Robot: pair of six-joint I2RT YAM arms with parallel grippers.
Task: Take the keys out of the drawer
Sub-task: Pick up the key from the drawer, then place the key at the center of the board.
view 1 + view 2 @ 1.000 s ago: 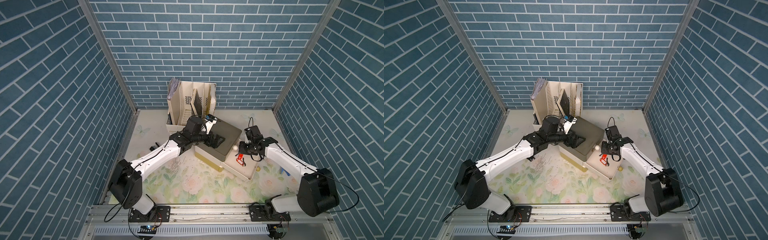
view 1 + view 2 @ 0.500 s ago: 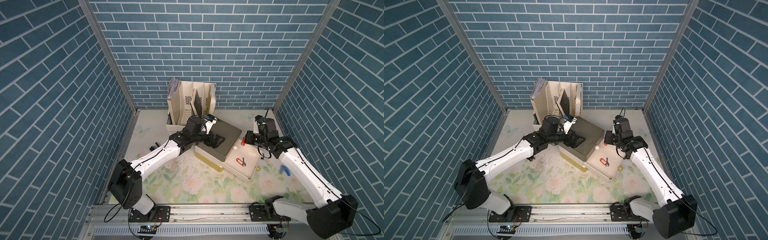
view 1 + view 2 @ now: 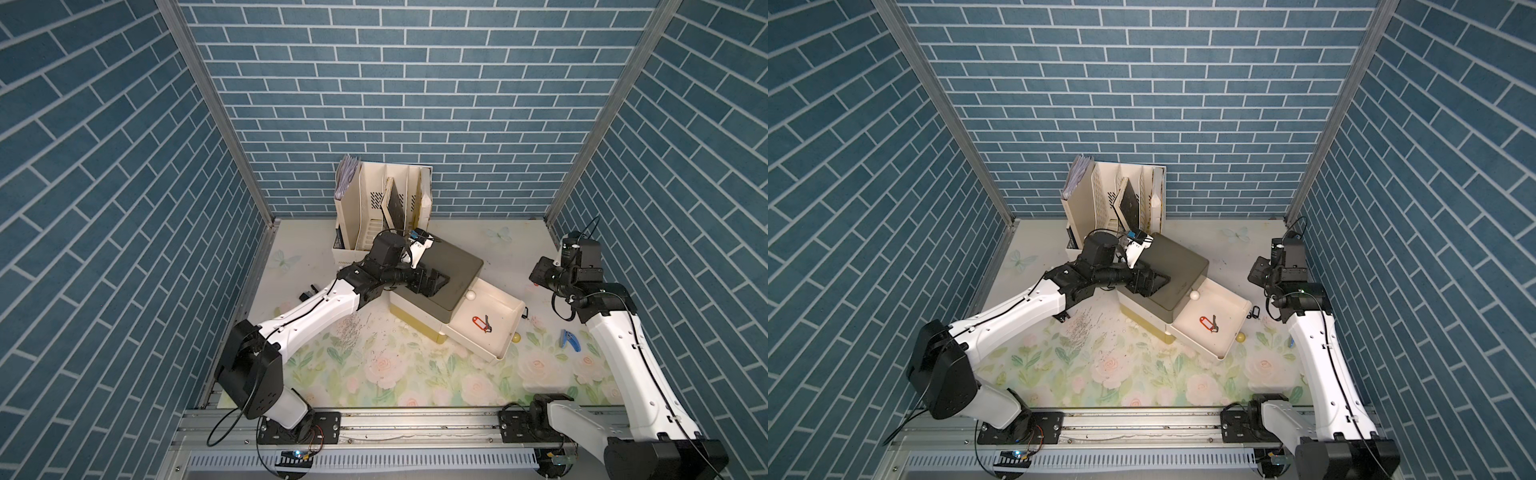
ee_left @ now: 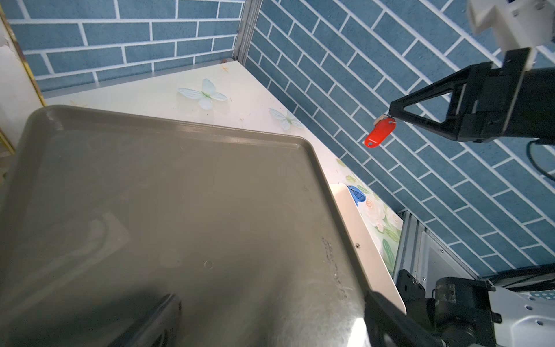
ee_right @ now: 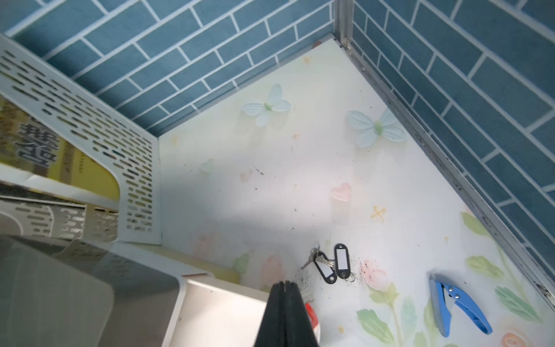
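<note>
Starting at the left, I count one cream file organiser (image 3: 365,216) against the far wall. In front of it is one drawer unit (image 3: 455,262) with a grey lid, its single drawer (image 3: 500,311) pulled out toward the near right. Key tags come to four: two red, two black. One red-tagged key (image 3: 481,323) lies flat near the middle of the drawer floor, with one small white ball (image 3: 470,295) at the drawer's inner end. The black-tagged keys (image 5: 333,266) lie together on the mat, just beside the drawer's right-hand corner. One yellowish ball (image 3: 515,338) sits just outside the drawer's right wall, and one blue claw-shaped tool (image 3: 568,340) lies farther right.

Everything stands on a pale mat (image 3: 374,374) printed with roses and butterflies, boxed in on three sides by blue brick-patterned walls (image 3: 415,104).

My left gripper (image 3: 434,284) lies low over the grey lid, its fingers (image 4: 150,324) spread as wide as they go and grasping nothing; I cannot tell whether they touch the lid. My right gripper (image 4: 390,115) hangs raised to the right of the drawer, a little farther back. Its fingers are pinched tight on the upper end of the second red tag (image 4: 379,134), which dangles free below them. Whether a key hangs with it I cannot tell.
</note>
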